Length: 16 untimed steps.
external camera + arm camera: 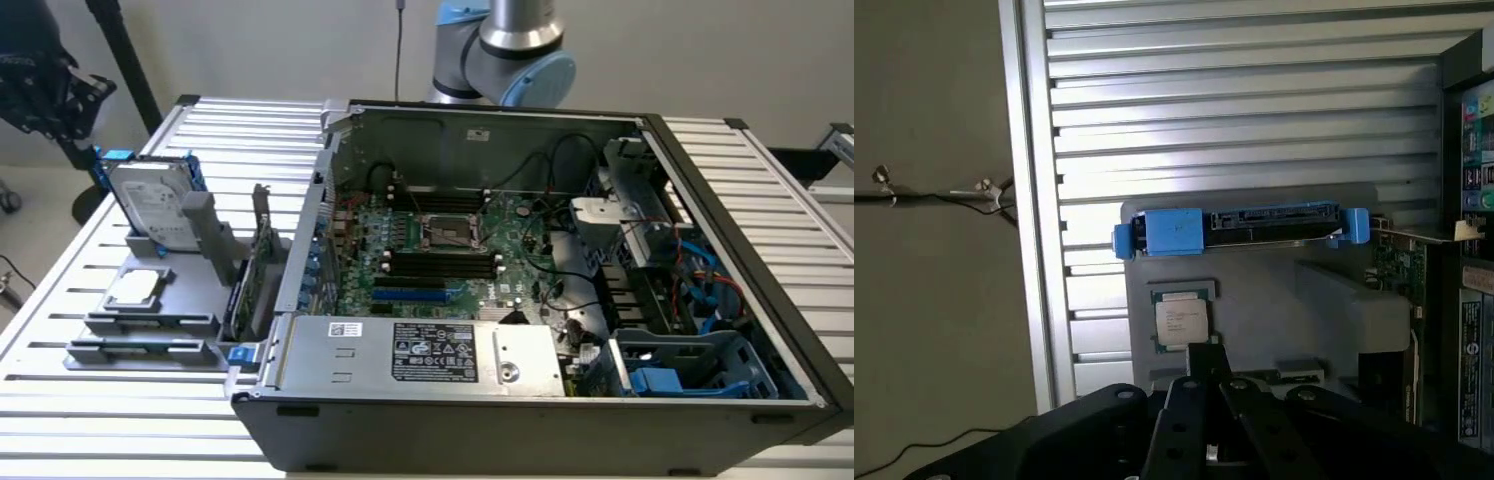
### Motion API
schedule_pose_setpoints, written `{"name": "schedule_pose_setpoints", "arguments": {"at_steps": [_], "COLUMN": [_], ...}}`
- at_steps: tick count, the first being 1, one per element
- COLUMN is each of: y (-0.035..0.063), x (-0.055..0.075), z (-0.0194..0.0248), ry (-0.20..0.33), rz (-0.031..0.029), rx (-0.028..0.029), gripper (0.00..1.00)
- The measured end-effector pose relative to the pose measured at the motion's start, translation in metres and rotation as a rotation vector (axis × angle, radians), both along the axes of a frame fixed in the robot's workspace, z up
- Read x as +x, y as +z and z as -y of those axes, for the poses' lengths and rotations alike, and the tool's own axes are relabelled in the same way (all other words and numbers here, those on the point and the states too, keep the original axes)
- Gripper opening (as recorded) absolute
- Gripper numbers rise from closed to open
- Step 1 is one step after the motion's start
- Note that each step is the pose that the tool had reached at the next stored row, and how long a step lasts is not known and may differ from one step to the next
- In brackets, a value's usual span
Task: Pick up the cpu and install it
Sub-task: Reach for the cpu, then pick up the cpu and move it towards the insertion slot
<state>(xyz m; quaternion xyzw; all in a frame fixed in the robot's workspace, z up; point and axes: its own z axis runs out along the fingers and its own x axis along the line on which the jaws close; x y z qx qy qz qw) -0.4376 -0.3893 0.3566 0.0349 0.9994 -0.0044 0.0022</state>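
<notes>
Cpu (136, 288) (1181, 322) lies flat, silver top up, in a shallow square pocket of the grey stand (200, 262) (1274, 305). Not picked yet, nothing touching it. Stand sits on the slatted table (60, 300) (1234, 100) at the exterior view's left of the open computer case (534, 425).

Hard drive (151, 203) (1254, 222) with blue rails stands on edge in the same stand, just beside the cpu. A green card (254, 285) (1399, 265) stands in a slot between cpu and case. The empty socket (451, 233) is mid-board inside the case, well apart from the cpu, with black cables (554, 165) looping near it.

Claw (1206, 352) shows in the wrist view above the stand, tips near the cpu's edge, fingers pressed together, holding nothing.

Risks, as judged:
- Closed fingers coming down on the chip would scrape or press its top instead of straddling it.
- Chip is thin and recessed, so there is little edge to grip. An off-centre pinch could tilt it, drop it or jam it in the pocket.
- Hard drive rail close by, so a wide claw could knock it.
- At the socket, a tilted or rotated chip could bend contacts. Cables and case walls could snag the claw.
</notes>
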Motion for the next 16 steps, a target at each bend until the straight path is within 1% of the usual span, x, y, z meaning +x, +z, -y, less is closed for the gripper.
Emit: {"name": "schedule_pose_setpoints", "arguments": {"at_steps": [1,4,16], "y": [-0.0002,-0.0002,-0.0002], "x": [-0.0011,-0.0012,-0.0012], "z": [0.0000,0.0000,0.0000], "ry": [0.001,0.001,0.001], "rz": [-0.0022,-0.0033,-0.0060], "rx": [0.0000,-0.0005,-0.0005], "gripper": [0.11,0.11,0.12]}}
